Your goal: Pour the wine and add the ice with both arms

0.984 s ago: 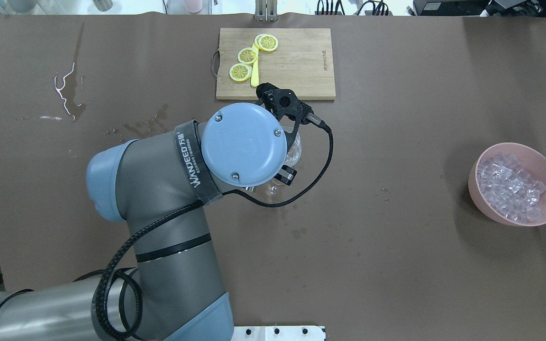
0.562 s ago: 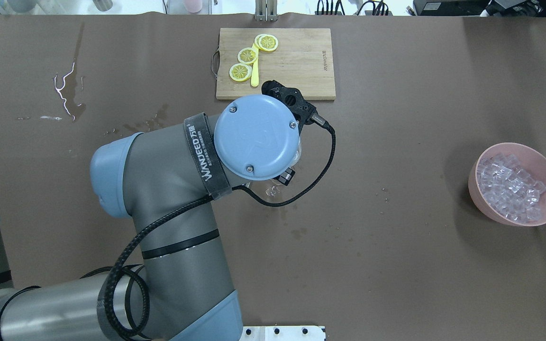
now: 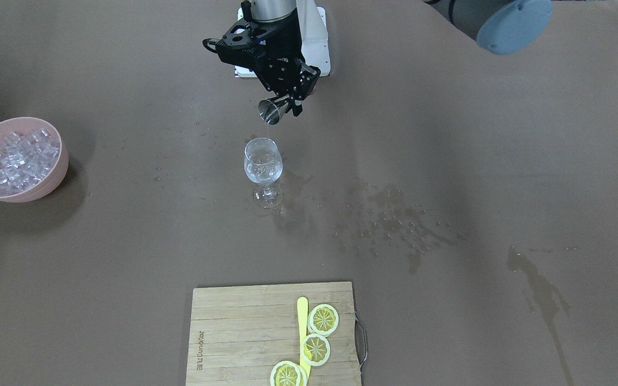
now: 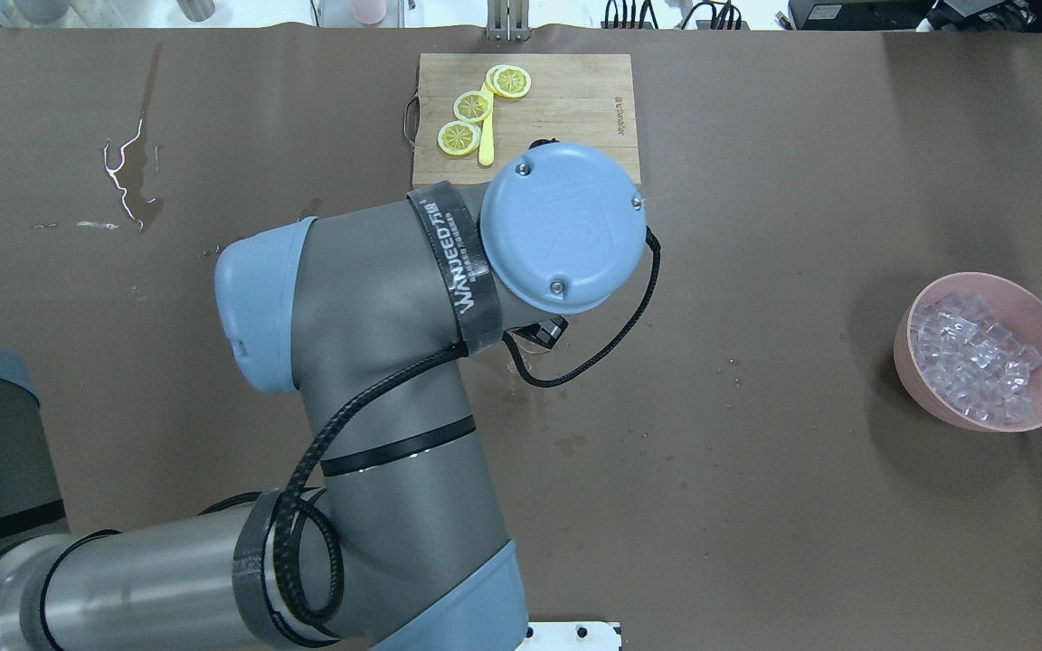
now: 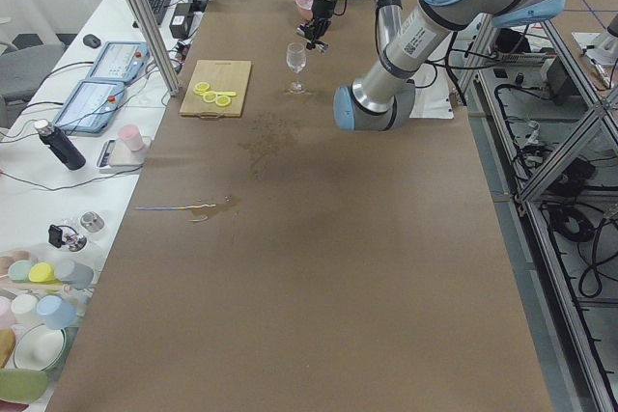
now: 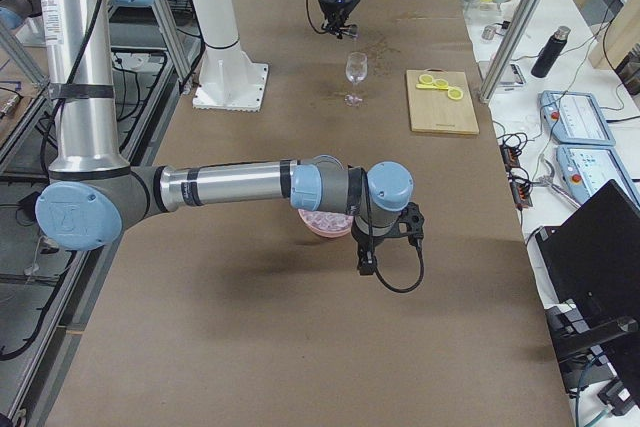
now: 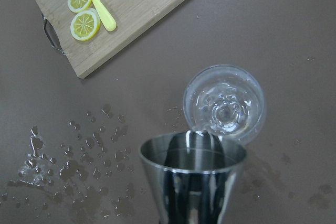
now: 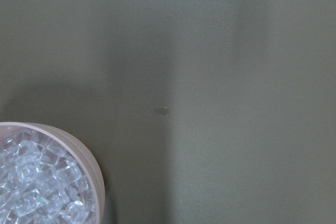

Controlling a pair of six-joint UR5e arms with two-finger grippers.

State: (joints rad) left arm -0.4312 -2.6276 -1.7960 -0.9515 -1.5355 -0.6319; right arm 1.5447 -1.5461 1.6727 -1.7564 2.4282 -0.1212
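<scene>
My left gripper (image 3: 286, 103) is shut on a small steel cup (image 3: 273, 111) and holds it tilted above the clear wine glass (image 3: 263, 167). A thin stream runs from the cup into the glass. The left wrist view shows the cup (image 7: 192, 174) just in front of the glass (image 7: 224, 103), which holds clear liquid. In the overhead view my left arm (image 4: 376, 298) hides both. The ice (image 3: 16, 155) fills a pink bowl (image 3: 51, 179). My right gripper (image 6: 385, 242) hangs beside that bowl (image 6: 320, 225); I cannot tell whether it is open or shut. The right wrist view shows the ice (image 8: 37, 182).
A wooden cutting board (image 3: 244, 332) with lemon slices (image 3: 322, 320) and a yellow stick lies on the side of the glass away from the robot. Spilled drops (image 3: 389, 225) wet the table beside the glass. The white base block (image 3: 317, 32) stands behind my left gripper.
In the overhead view my left arm's wrist has swung to the right and toward the cutting board. It now covers the gripper and the glass.
</scene>
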